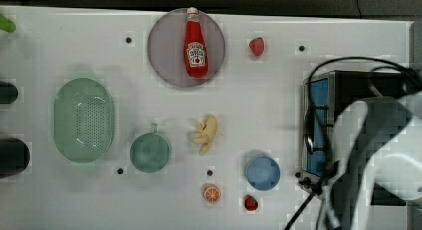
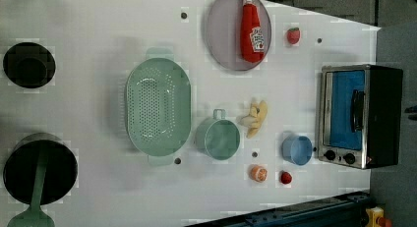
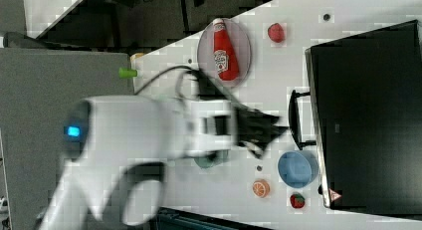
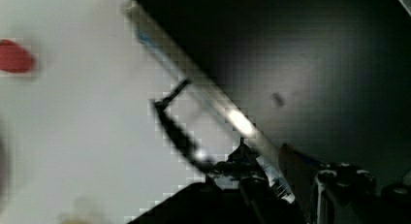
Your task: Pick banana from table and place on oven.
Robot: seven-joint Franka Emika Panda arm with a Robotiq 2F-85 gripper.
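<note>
White table (image 1: 298, 21) – small dark screw holes, banana (image 1: 206, 135)

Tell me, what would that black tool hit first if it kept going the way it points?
Probably the door handle of the oven: in the right view the tool points at it, close by. Depth is unclear, so it could pass above onto the oven's black top.

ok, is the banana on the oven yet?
No, in the left view the banana lies on the table beside the green cup, apart from the oven.
</note>
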